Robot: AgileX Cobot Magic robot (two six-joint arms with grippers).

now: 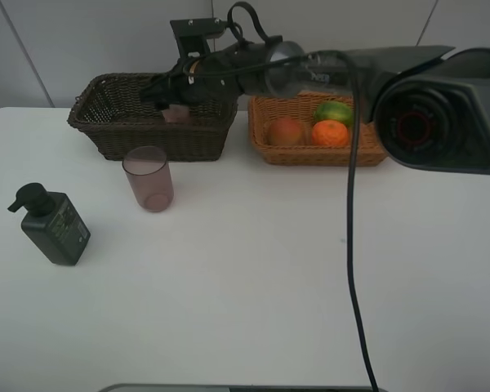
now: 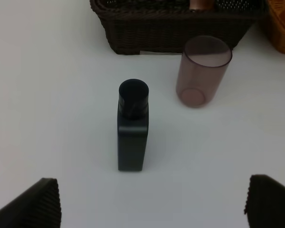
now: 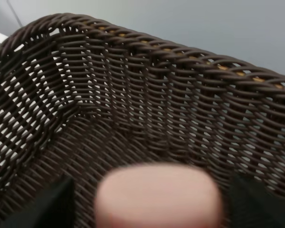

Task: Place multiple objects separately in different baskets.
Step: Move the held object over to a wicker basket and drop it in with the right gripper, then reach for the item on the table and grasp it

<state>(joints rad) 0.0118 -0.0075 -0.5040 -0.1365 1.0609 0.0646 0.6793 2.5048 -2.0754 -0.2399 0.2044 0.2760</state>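
Observation:
My right gripper point(image 1: 162, 90) reaches across over the dark brown basket point(image 1: 147, 137), and its jaws stand a little apart from the pink tube point(image 1: 177, 113) between them. In the right wrist view the blurred pink tube point(image 3: 159, 194) hangs inside the dark basket point(image 3: 133, 95), with weave showing beside it. The orange point(image 1: 331, 133), green mango-like fruit point(image 1: 335, 112) and red-orange fruit point(image 1: 287, 131) lie in the light tan basket point(image 1: 327, 154). The mauve cup point(image 1: 149, 180) and dark pump bottle point(image 1: 55, 227) stand on the table. My left gripper point(image 2: 152, 204) is open, short of the bottle point(image 2: 132, 128).
The cup point(image 2: 202, 71) stands just in front of the dark basket's wall point(image 2: 171, 33). A black cable point(image 1: 353, 245) runs down from the right arm across the white table point(image 1: 245, 310). The right arm's big body point(image 1: 441, 106) blocks the back right corner.

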